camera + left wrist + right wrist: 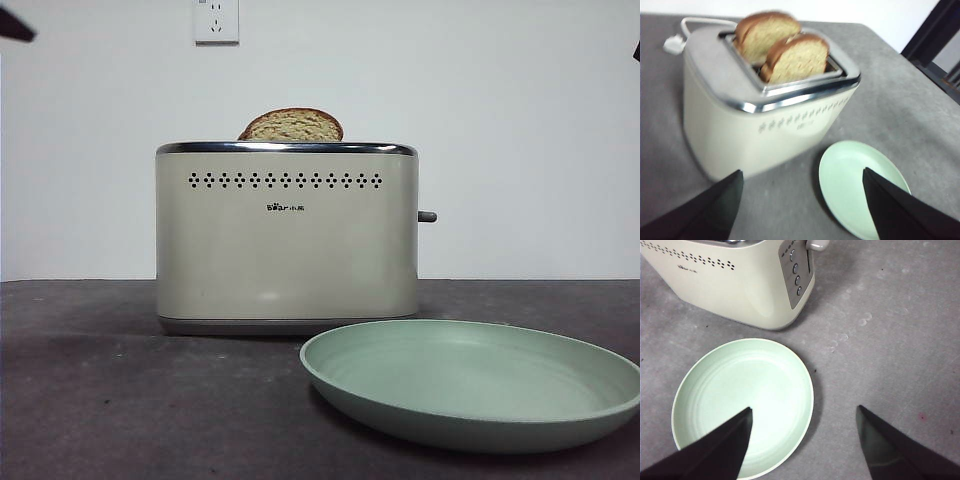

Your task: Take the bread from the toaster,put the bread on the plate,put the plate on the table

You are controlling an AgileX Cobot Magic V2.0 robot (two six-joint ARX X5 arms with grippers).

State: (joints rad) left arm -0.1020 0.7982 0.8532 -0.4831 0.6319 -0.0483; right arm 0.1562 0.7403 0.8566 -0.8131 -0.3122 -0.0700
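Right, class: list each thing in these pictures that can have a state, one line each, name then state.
Tan speckled bread slice: upright in the toaster slot, top showing.
Second, similar bread slice: upright in the other slot.
Boxy cream-beige toaster: upright on the table.
Round pale-green plate: empty, flat on the dark grey table.
Left claw: open, empty.
Right claw: open, empty.

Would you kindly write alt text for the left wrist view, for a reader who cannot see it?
Two slices of bread stand in the slots of a cream toaster on a grey table, with an empty pale-green plate beside it. The open left gripper frames the scene from the near edge.
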